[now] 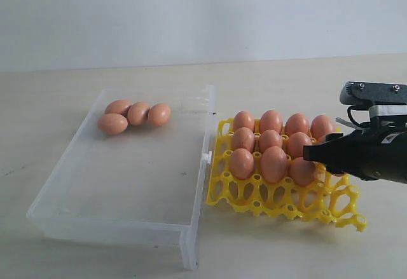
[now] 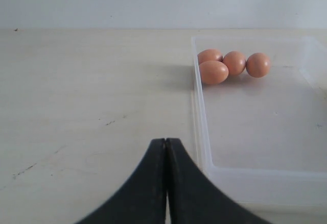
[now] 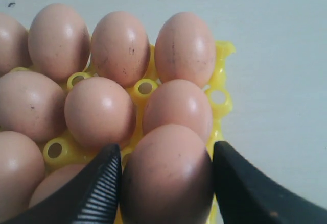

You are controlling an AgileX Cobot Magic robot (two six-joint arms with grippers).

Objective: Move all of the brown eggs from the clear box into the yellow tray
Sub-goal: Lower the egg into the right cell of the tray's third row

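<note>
Several brown eggs (image 1: 270, 144) fill the back rows of the yellow tray (image 1: 280, 206). My right gripper (image 1: 316, 152) reaches in from the tray's right side. Its jaws (image 3: 166, 150) are shut on a brown egg (image 3: 166, 178) that sits low in a cup at the tray's right edge, next to the other eggs. A few more brown eggs (image 1: 133, 115) lie bunched at the far left corner of the clear box (image 1: 127, 183). In the left wrist view, my left gripper (image 2: 165, 141) is shut and empty over the bare table beside the clear box (image 2: 255, 132).
The clear box's side latch (image 1: 206, 157) almost touches the yellow tray. The tray's front row of cups (image 1: 286, 203) holds nothing. Bare table lies left of the box and in front of both containers.
</note>
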